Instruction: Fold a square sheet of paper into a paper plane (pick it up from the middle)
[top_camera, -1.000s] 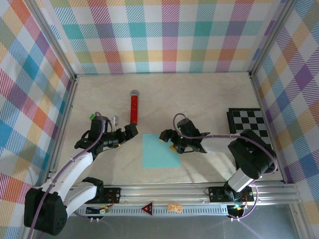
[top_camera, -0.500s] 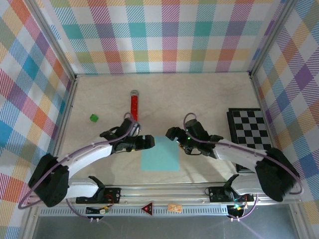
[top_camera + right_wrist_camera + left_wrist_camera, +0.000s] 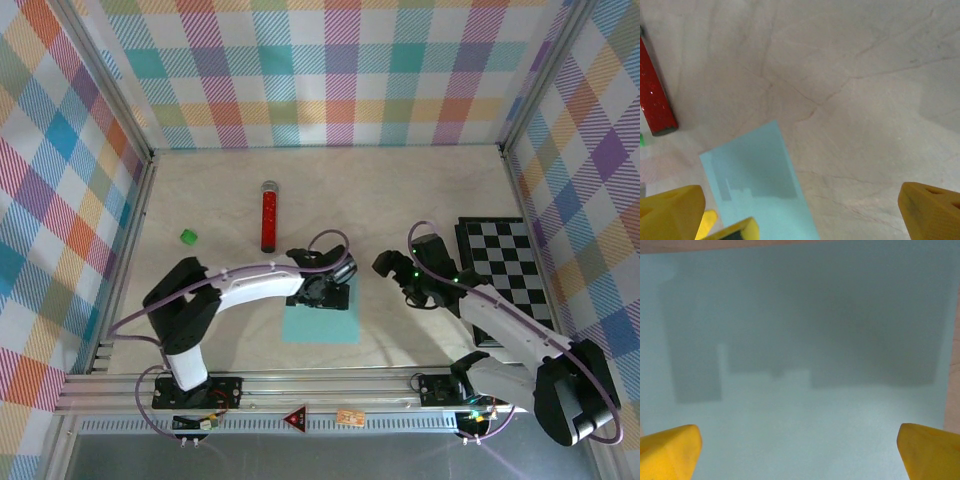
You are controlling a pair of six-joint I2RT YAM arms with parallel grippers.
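The square sheet of paper [image 3: 318, 326], light cyan, lies flat and uncreased on the table near the front middle. No paper plane is in view. My left gripper [image 3: 325, 291] hovers over the sheet's far half. In the left wrist view the paper [image 3: 800, 315] spreads under that gripper [image 3: 800, 455], whose yellow fingertips [image 3: 670, 450] stand wide apart, open and holding nothing. My right gripper [image 3: 386, 265] hangs over bare table just right of the sheet. In the right wrist view this gripper [image 3: 800, 215] is open, with the paper [image 3: 757, 170] at lower left.
A red glittery tube [image 3: 268, 215] lies behind the sheet, and a small green cube [image 3: 187, 236] sits at far left. The black-and-white checkered board [image 3: 505, 262] rests at the right. Plaid walls enclose three sides; a metal rail [image 3: 330, 385] runs along the front.
My left gripper has swung right from beside the tube to over the sheet. My right gripper has drawn back to the right, off the sheet's edge.
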